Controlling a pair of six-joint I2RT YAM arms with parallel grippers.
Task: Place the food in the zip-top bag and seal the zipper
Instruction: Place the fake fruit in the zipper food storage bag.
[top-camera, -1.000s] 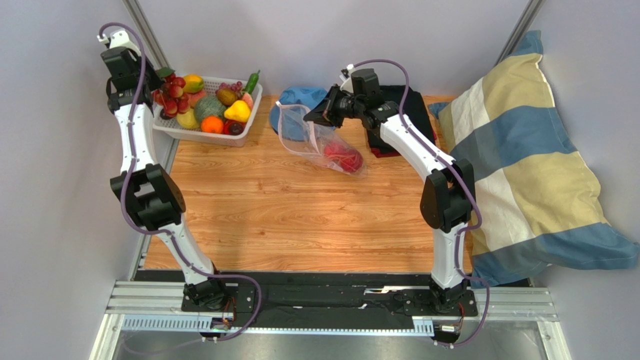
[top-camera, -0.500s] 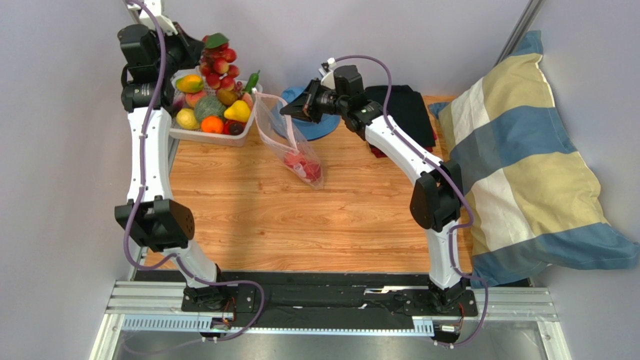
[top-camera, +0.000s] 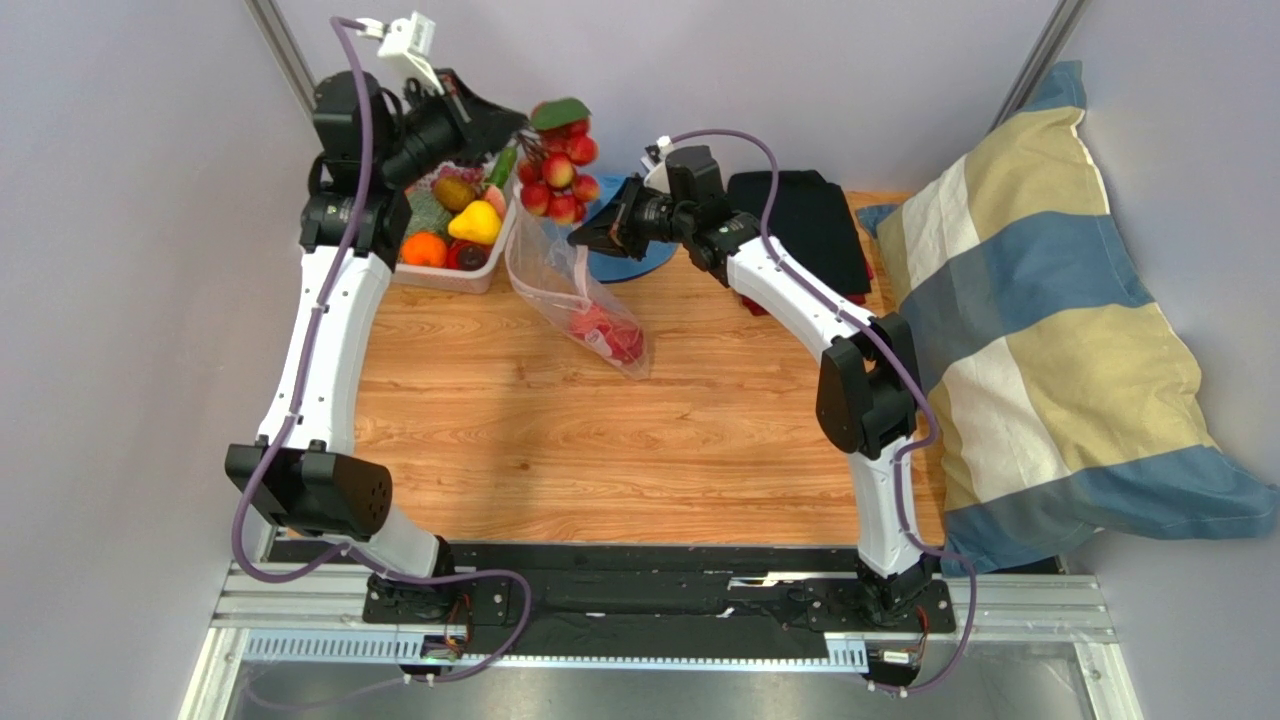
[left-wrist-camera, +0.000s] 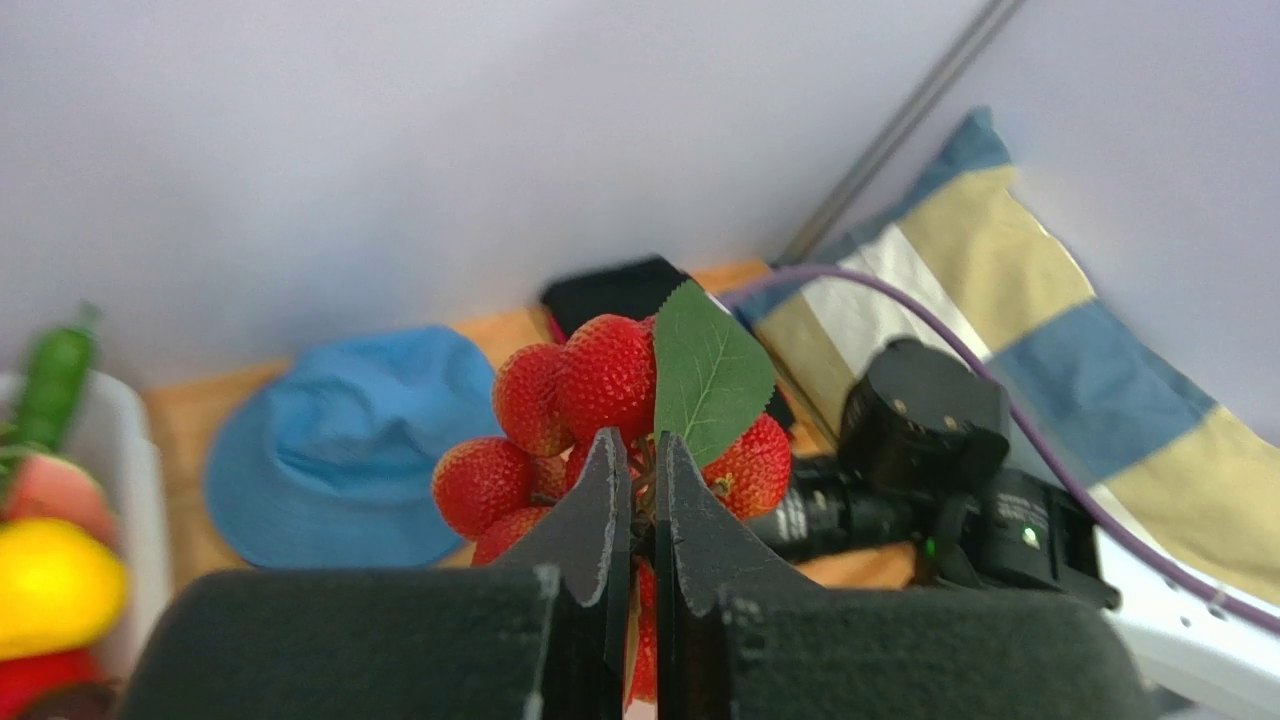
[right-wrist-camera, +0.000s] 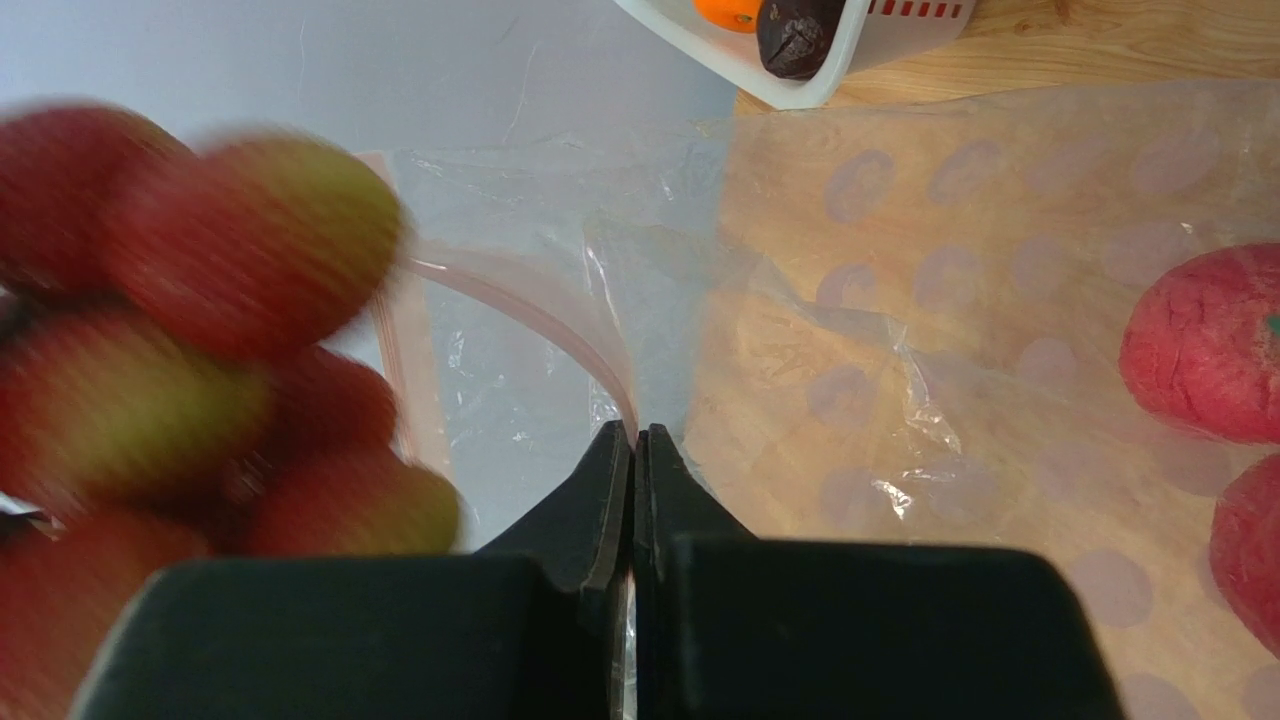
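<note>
We see the left hand (top-camera: 513, 140) raised above the far edge of the tabletop (top-camera: 601, 450), its fingers pressed narrow on the stem of a strawberry cluster (top-camera: 559, 168), a bunch of red berries with one green leaf (top-camera: 559, 113) on top. In the left wrist view the two fingers (left-wrist-camera: 601, 510) almost meet around that stem, and the berries (left-wrist-camera: 601, 398) bulge out just beyond the tips. The cluster hangs just above the upper edge of the zip-top bag (top-camera: 564, 285), beside the white slatted basket (top-camera: 451, 275) that holds the other fruits and vegetables. The right hand (top-camera: 589, 240) grips the bag by its upper edge; in the right wrist view its fingers (right-wrist-camera: 601, 510) are closed tight on the clear plastic, and the pinkish zipper (right-wrist-camera: 519, 308) curves away from them, with the bag's mouth gaping toward the blurred strawberries (right-wrist-camera: 196, 330) at the left. The bag slopes down from that grip toward the tabletop, and a red food (top-camera: 609, 333) already sits in its lower end; we cannot tell whether that end touches the wood. Behind the bag lies a blue hat (left-wrist-camera: 346, 443), partly hidden from above. A black cloth (top-camera: 804, 225) lies near the right arm, and a striped pillow (top-camera: 1052, 330) lies along the right side.
</note>
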